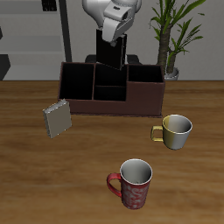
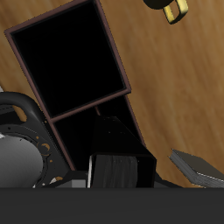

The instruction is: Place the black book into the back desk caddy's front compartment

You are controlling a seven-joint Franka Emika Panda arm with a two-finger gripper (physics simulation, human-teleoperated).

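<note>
I had the gripper point(image 1: 115, 37) clamped on the top edge of the thin, stiff black hardcover book point(image 1: 113, 54), light but liable to swing, over the reddish-brown wooden desk caddy point(image 1: 144, 91).

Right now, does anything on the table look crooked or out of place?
The grey speckled book stands tilted on the table beside the back desk caddy. Both mugs stand upright. The pincer holds the black book above the caddy.

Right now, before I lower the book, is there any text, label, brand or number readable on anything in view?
None can be read.
black book: plain black cover.
back desk caddy: bare wood.
grey speckled book: speckle only.
yellow mug: plain.
red mug: mottled pattern, no letters.
</note>
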